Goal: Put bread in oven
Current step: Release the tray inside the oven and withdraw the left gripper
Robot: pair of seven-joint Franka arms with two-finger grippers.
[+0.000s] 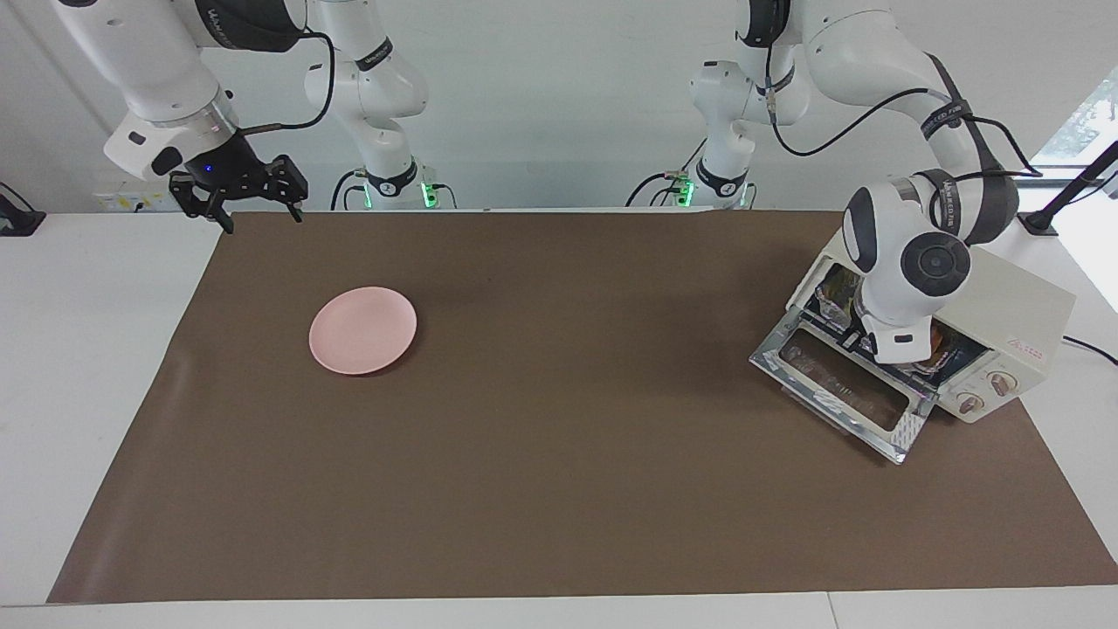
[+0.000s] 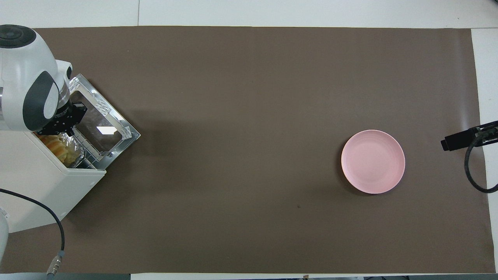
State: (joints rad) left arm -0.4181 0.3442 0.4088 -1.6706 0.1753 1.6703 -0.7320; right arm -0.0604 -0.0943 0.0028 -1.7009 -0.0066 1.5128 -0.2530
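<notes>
Bread [image 2: 62, 149] inside foil tray [image 2: 76, 149], deep within oven [image 2: 46, 186] at left arm's end of desk [image 1: 559, 524], door down. Left tool [image 2: 64, 120] pinched together at oven mouth. Right tool [image 1: 253, 205] spread apart, waiting over desk edge near pink plate [image 1: 362, 329].

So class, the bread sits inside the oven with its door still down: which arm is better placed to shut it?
Left. The left gripper is at the oven mouth, over the door, by the bread; the right gripper waits at the other end.
</notes>
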